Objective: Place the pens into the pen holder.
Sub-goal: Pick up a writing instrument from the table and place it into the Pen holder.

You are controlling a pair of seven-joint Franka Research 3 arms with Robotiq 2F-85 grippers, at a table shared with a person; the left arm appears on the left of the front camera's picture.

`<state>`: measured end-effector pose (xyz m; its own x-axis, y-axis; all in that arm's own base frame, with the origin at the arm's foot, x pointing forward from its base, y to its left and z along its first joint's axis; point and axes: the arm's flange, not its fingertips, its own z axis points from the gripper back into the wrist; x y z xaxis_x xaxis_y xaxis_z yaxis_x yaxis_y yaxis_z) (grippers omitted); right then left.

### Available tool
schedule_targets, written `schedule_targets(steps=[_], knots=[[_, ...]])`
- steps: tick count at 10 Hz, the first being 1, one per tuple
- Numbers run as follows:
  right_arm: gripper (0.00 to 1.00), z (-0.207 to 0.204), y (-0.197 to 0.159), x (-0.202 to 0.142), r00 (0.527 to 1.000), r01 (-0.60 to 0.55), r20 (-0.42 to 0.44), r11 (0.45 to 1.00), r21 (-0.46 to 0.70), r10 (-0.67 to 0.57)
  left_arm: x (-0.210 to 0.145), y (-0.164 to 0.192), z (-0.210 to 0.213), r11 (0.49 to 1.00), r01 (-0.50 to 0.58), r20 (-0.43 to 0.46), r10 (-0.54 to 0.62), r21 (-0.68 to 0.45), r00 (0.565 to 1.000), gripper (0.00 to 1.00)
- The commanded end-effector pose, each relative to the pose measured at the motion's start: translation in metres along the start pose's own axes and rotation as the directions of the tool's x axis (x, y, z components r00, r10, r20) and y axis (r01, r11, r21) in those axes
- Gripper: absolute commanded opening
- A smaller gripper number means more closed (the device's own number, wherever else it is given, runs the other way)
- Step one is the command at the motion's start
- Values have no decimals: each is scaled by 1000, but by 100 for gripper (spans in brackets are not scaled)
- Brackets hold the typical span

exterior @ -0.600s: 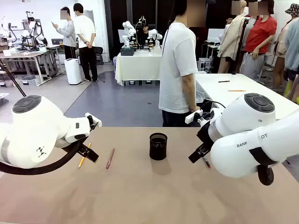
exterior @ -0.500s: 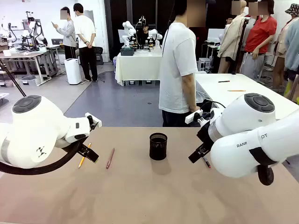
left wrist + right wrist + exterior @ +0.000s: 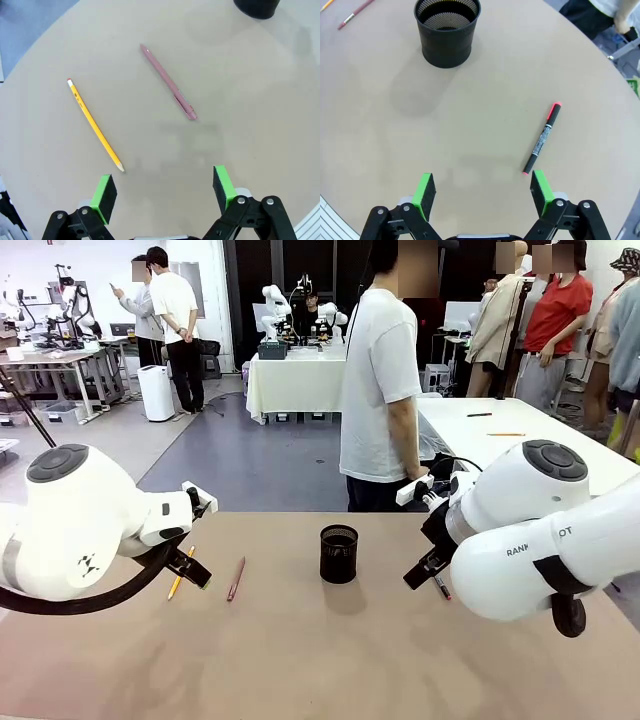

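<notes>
Centrally, in the front view, the pen holder [image 3: 339, 554] stood upright on the surface [image 3: 300, 660]. The dark red pen [image 3: 236, 579] lay flat to the holder's left. The yellow pencil [image 3: 181, 573] lay farther from the holder on that side, beside the left claw [image 3: 190, 568]. The right claw [image 3: 425, 568] hung to the holder's right, with the pink-and-black pen [image 3: 441, 587] just beside it. A person [image 3: 380, 380] stood beyond the holder.

In the left wrist view, the left claw [image 3: 162, 175] was spread wide and held nothing. The dark red pen [image 3: 167, 82] lay between the pen holder [image 3: 256, 6] and the yellow pencil [image 3: 95, 125], touching neither.

In the right wrist view, the right claw [image 3: 481, 180] was likewise spread wide and empty. The pink-and-black pen [image 3: 542, 137] lay flat, well apart from the pen holder [image 3: 447, 32], near one green pad [image 3: 540, 187].
</notes>
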<state>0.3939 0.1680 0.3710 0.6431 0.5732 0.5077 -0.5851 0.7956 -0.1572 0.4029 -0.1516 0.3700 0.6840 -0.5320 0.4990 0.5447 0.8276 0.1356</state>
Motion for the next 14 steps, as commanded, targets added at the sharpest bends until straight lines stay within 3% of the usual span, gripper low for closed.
schedule_targets(steps=[1,13,14], knots=[[100,0,0,0,1000,1,0,1000,0,-1,0,0,0,1000,0,0,0,0,1000,100],[100,0,0,0,1000,0,0,1000,0,0,0,0,0,1000,0,0,0,0,1000,100],[100,7,6,2,1000,5,-10,997,82,-4,3,-2,13,999,27,-15,-27,-42,1000,100]])
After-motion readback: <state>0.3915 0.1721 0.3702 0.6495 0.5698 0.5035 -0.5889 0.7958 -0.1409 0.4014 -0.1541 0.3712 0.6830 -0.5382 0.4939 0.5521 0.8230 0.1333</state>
